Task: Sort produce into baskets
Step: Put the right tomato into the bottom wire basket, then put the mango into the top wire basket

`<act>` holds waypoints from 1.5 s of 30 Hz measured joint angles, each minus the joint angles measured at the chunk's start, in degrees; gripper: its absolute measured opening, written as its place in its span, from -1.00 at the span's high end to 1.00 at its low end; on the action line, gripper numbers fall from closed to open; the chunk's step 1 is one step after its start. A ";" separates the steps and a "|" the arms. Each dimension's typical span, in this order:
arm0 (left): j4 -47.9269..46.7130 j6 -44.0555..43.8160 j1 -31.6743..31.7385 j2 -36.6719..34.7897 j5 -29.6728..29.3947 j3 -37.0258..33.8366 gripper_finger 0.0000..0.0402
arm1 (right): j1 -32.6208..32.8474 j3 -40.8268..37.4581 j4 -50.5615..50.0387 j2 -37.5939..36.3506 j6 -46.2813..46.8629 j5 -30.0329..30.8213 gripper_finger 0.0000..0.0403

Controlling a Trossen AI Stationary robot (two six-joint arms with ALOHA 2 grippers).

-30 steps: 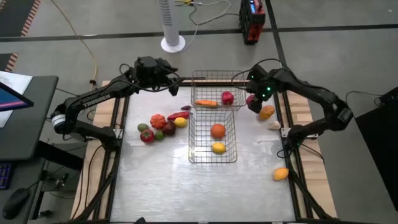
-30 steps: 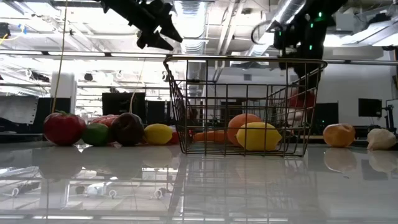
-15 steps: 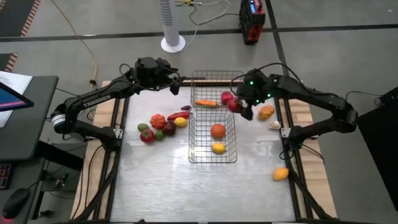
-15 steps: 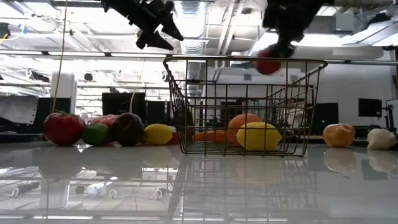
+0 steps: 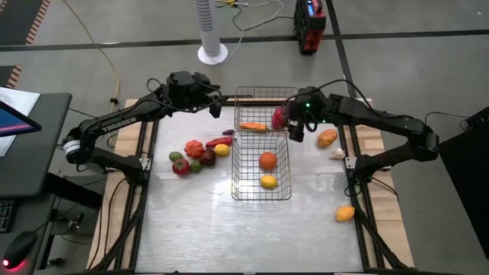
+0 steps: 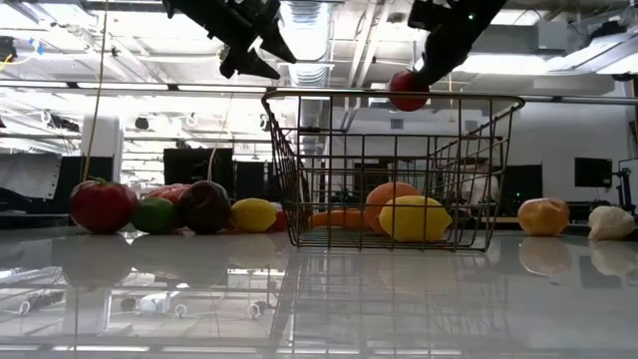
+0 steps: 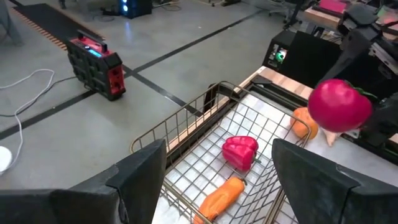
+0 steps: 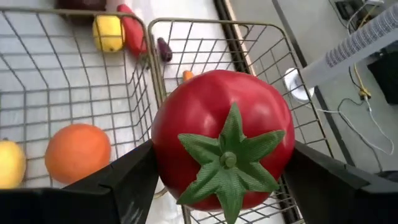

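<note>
Right gripper (image 6: 417,82) holding red tomato (image 6: 408,91) above basket (image 6: 394,170), jaws clamped

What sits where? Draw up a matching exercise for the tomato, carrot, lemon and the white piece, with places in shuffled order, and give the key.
Things:
1. tomato
2. carrot
3. lemon
4. white piece

Places:
A. in the near basket
B. on the bare table, right of both baskets
C. gripped in the right hand, up in the air
D. lying in the far basket

Pairs: 1-C, 2-D, 3-A, 4-B.

The left hand waits open, left of the far basket.
</note>
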 joint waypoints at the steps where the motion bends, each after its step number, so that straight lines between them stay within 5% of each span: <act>1: 0.00 0.00 0.01 0.00 -0.01 0.00 -0.39 | 0.01 0.00 0.21 0.00 1.05 -1.16 -0.68; 7: -0.02 -1.46 0.00 0.00 0.00 0.00 -0.39 | 0.54 0.02 0.38 0.79 11.34 -17.90 -0.68; 11: -0.02 -1.51 0.00 0.00 0.00 0.00 -0.39 | 2.21 0.02 0.10 2.80 13.62 -19.30 -0.72; 17: -0.11 -1.51 0.01 0.00 0.32 0.00 -0.39 | 4.40 0.05 -2.47 5.97 14.68 -19.37 -0.96; 23: -0.86 -2.27 0.00 0.00 2.16 0.00 -0.39 | 2.14 2.91 -18.53 3.86 12.72 -14.12 -0.90; 32: -0.87 -1.33 0.00 0.00 2.19 0.00 -0.39 | -10.47 -9.42 -23.48 -4.20 14.26 -10.39 -0.90; 38: -0.85 -1.29 0.00 0.00 2.19 0.00 -0.39 | -17.10 -14.94 -23.21 -2.38 17.36 -9.80 -0.89; 45: -0.57 -1.25 0.00 0.00 2.23 0.00 -0.39 | -17.99 -16.00 -25.09 4.03 2.49 -2.88 -0.98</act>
